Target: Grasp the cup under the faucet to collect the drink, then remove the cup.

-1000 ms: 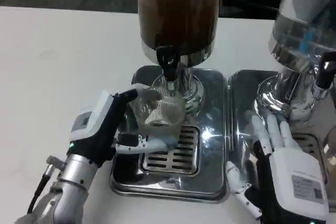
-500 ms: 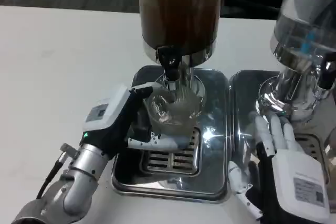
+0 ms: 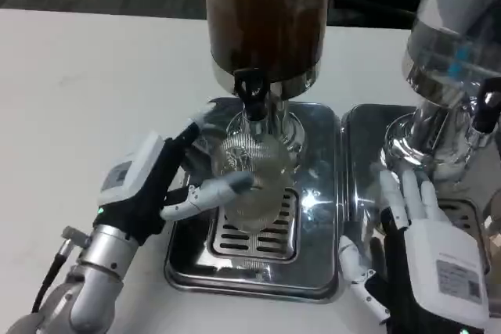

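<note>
Letting go of the cup (image 3: 252, 177) under the faucet (image 3: 252, 93).
Your left hand (image 3: 149, 185) is releasing it on the drip tray (image 3: 258, 260); your right hand (image 3: 427, 260) rests with fingers spread, holding nothing.

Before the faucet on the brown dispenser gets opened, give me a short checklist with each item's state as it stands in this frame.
1. Cup held: no. The left hand is letting go of the ribbed clear cup.
2. Cup under the faucet: ok, it sits about below the black tap.
3. Cup upright: ok, it stands straight.
4. Drip tray beneath the cup: ok, the slotted grate lies under it.
5. Drink in the cup: cannot tell, the glass is too blurred.
6. Right hand out of the way: ok, it rests on the neighbouring tray, fingers spread, holding nothing.
</note>
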Action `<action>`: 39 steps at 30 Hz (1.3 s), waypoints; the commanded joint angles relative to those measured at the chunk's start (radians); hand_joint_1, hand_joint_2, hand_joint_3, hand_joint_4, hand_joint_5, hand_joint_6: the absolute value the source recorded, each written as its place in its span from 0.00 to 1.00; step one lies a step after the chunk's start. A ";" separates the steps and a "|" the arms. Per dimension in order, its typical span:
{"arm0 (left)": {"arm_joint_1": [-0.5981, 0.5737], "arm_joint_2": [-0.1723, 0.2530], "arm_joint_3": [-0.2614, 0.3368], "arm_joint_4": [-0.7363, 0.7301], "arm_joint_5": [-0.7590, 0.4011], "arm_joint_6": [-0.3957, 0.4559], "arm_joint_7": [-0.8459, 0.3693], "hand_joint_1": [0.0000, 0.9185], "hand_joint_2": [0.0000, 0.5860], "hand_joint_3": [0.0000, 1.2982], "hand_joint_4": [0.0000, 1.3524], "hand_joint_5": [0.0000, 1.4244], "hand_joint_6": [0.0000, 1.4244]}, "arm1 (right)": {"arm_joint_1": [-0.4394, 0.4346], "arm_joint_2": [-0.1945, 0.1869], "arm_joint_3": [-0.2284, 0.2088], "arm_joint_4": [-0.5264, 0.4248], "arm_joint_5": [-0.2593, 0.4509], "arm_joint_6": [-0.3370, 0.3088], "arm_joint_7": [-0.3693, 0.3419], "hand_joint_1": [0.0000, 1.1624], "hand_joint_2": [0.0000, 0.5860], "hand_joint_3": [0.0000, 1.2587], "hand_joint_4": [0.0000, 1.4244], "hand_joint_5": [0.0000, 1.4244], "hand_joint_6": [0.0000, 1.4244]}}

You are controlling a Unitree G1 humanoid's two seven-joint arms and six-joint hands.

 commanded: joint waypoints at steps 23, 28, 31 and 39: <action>0.340 0.197 0.275 -0.441 -0.346 -0.102 -0.306 0.00 0.09 0.00 0.00 0.08 0.03 | -0.002 -0.027 0.002 0.000 0.010 -0.004 -0.003 0.10 0.86 0.07 0.00 0.00 0.10; 0.397 0.198 0.298 -0.629 -0.520 -0.058 -0.473 0.00 0.10 0.00 0.00 0.05 0.00 | -0.004 -0.032 0.004 -0.002 0.016 -0.008 0.008 0.10 0.85 0.07 0.00 0.00 0.10; 0.406 0.198 0.305 -0.726 -0.615 -0.029 -0.572 0.00 0.10 0.00 0.00 0.05 0.00 | -0.007 -0.034 0.004 -0.002 0.019 -0.009 0.012 0.11 0.85 0.07 0.00 0.00 0.10; 0.332 0.187 0.281 -0.872 -0.662 0.065 -0.784 0.00 0.12 0.00 0.00 0.04 0.02 | -0.013 -0.032 0.004 0.005 0.025 -0.010 0.017 0.11 0.85 0.07 0.00 0.00 0.10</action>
